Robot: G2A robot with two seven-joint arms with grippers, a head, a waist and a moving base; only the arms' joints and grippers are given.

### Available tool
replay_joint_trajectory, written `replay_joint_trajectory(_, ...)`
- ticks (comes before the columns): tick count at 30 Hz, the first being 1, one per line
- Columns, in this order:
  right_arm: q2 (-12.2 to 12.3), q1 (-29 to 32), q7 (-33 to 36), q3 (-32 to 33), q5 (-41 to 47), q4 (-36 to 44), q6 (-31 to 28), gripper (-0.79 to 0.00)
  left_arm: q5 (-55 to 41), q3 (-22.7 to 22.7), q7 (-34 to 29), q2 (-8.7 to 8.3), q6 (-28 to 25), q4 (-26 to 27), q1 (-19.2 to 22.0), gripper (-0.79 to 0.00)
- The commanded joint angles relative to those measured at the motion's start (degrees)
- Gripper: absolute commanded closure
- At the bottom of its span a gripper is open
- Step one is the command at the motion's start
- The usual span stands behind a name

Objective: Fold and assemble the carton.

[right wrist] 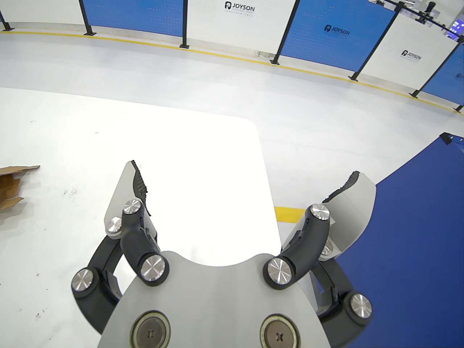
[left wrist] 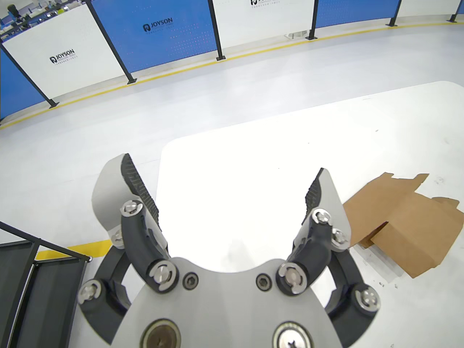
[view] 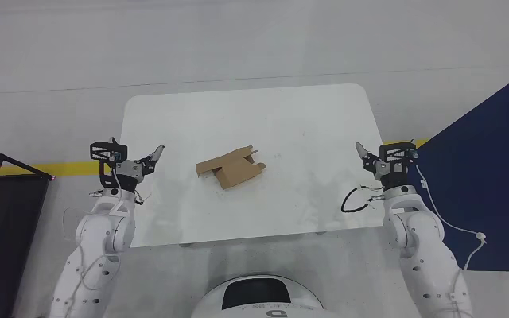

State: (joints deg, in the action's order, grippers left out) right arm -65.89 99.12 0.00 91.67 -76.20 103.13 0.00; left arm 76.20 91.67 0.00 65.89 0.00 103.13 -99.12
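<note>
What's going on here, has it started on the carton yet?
Not yet, by the look of it. The brown carton lies flattened and unassembled near the middle of the white table, with nothing touching it. The left gripper and the right gripper are both open and empty, one at each side edge of the table, well apart from the carton.

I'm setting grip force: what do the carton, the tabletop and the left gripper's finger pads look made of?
The carton looks like brown cardboard, matte, with creases and cut tabs. The table has a smooth white top with small scuffs, perhaps laminate or plastic. The left gripper has black ribbed pads, likely rubber.
</note>
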Motion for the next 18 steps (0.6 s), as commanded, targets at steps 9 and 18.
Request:
replay_joint_trajectory(9,0.0,0.0,0.0,0.0,0.0,0.0,0.0,-0.785,5.6,-1.6,-1.8,-0.28,-5.1,-0.1,-0.1,-0.785)
replay_joint_trajectory(18,0.0,0.0,0.0,0.0,0.0,0.0,0.0,-0.785,4.6,-7.3,-12.2,-1.12,-30.2,-4.3,3.5,-0.785)
